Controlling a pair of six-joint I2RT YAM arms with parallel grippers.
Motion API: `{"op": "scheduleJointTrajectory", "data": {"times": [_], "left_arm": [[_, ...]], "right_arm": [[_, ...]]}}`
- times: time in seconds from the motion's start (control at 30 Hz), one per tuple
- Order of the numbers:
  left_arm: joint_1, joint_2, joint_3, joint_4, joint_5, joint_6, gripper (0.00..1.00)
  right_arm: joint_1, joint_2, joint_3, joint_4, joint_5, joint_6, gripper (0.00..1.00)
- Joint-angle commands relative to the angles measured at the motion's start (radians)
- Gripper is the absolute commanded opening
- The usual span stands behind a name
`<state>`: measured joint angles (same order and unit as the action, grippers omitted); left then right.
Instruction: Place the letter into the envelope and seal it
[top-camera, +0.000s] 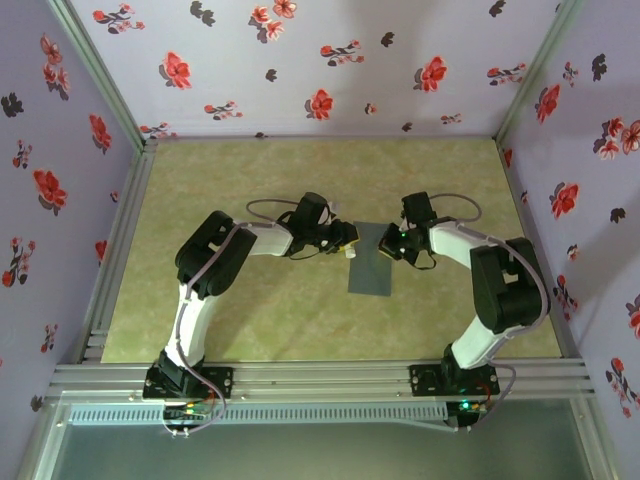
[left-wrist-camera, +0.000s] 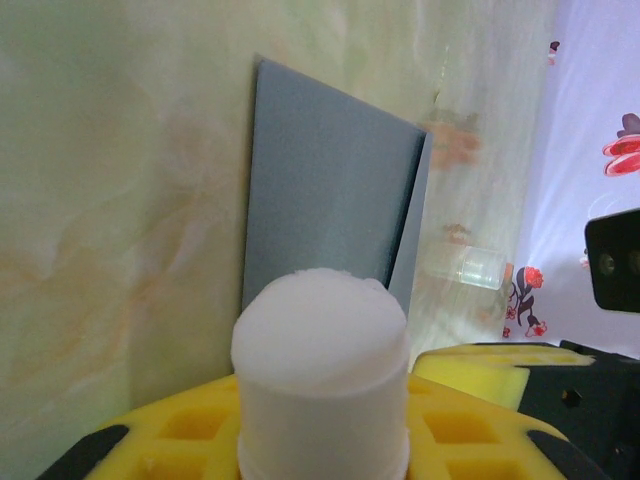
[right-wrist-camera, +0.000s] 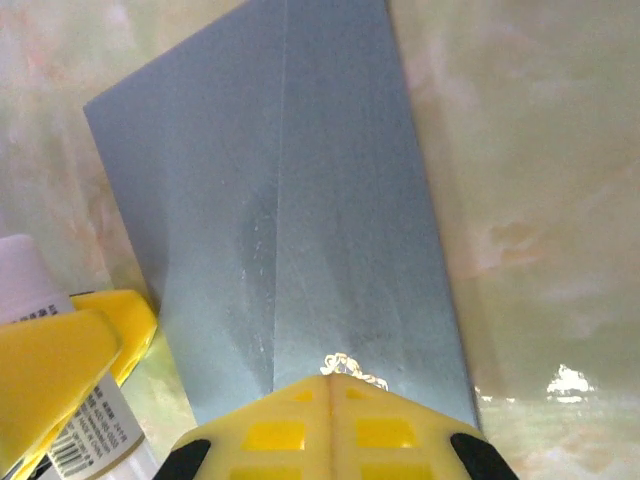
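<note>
We see a pale green marbled desk (top-camera: 250, 320) with the flat slate-grey rectangular paper envelope (top-camera: 372, 258) lying at its middle, between the two arms. The right jaws are pressed together, their yellow fingertips (right-wrist-camera: 290, 430) resting on one edge of the envelope. The left jaws, just beside the envelope's opposite side, pinch a small white plastic stick (left-wrist-camera: 320, 350) with a printed label; whether the stick touches the envelope we cannot tell.

lab test booth with floral walls (top-camera: 300, 60), aluminium frame (top-camera: 320, 378).
</note>
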<state>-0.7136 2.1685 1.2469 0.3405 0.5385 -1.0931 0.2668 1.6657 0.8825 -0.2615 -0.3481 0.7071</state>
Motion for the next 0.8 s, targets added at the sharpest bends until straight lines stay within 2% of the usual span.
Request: {"op": "scheduleJointTrajectory", "data": {"times": [0.0, 0.27, 0.77], "left_arm": [[-0.035, 0.048, -0.032, -0.09, -0.022, 0.025, 0.0], [-0.035, 0.057, -0.02, -0.095, -0.022, 0.025, 0.0], [-0.035, 0.074, -0.01, -0.095, -0.021, 0.018, 0.0]], "right_arm": [[-0.004, 0.037, 0.015, 0.056, -0.046, 0.012, 0.0], [-0.004, 0.076, -0.003, 0.121, -0.071, 0.04, 0.0], [-0.008, 0.175, -0.061, 0.067, 0.016, -0.005, 0.0]]}}
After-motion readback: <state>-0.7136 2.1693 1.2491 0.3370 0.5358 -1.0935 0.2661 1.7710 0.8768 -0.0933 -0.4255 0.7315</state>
